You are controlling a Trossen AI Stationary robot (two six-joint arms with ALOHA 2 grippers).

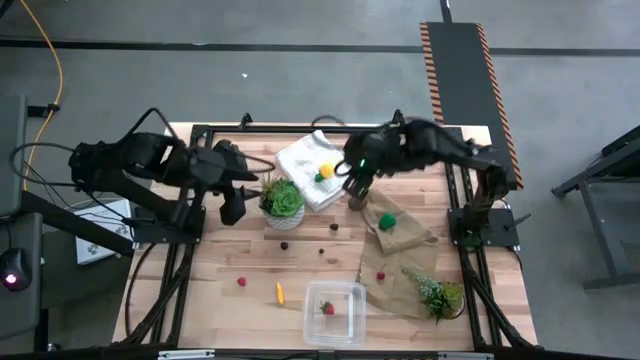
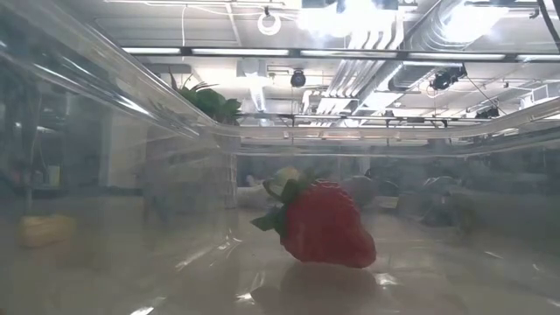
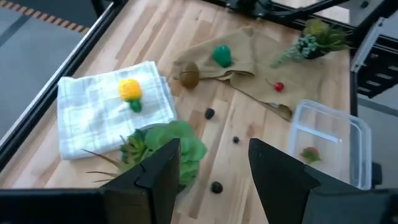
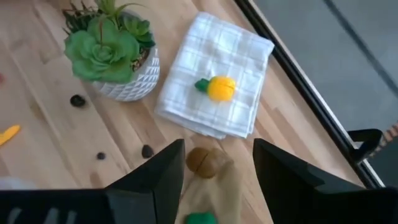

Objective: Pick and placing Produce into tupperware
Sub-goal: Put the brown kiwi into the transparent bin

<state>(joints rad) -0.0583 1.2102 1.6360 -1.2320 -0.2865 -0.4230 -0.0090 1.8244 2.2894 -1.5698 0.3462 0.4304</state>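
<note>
Up close, behind the clear wall of the tupperware (image 2: 105,79) at the table's front edge, lying alone on its side: one red strawberry (image 2: 324,223).

Just past the box, loose on bare wood: an orange stick (image 1: 279,292), a red berry (image 1: 241,281) and, farther in, a few dark berries (image 1: 284,244).

Farther back, poised high above the brown kiwi ball (image 4: 205,162) at the rim of the crumpled paper bag (image 1: 400,250), fingers apart and nothing between them: the right gripper (image 4: 217,152). Near it on the bag, a green broccoli-like piece (image 1: 387,220).

Across the table, waiting beside the potted succulent (image 1: 282,200), jaws likewise spread and empty: the left gripper (image 1: 232,205).

Farthest off, perched on the folded white cloth (image 1: 300,160): the yellow lemon (image 1: 325,172).

Judged of the kiwi: light, hard, smooth and round, so prone to rolling or squirting free. Best taken low and square across its widest middle, with a gentle squeeze.
</note>
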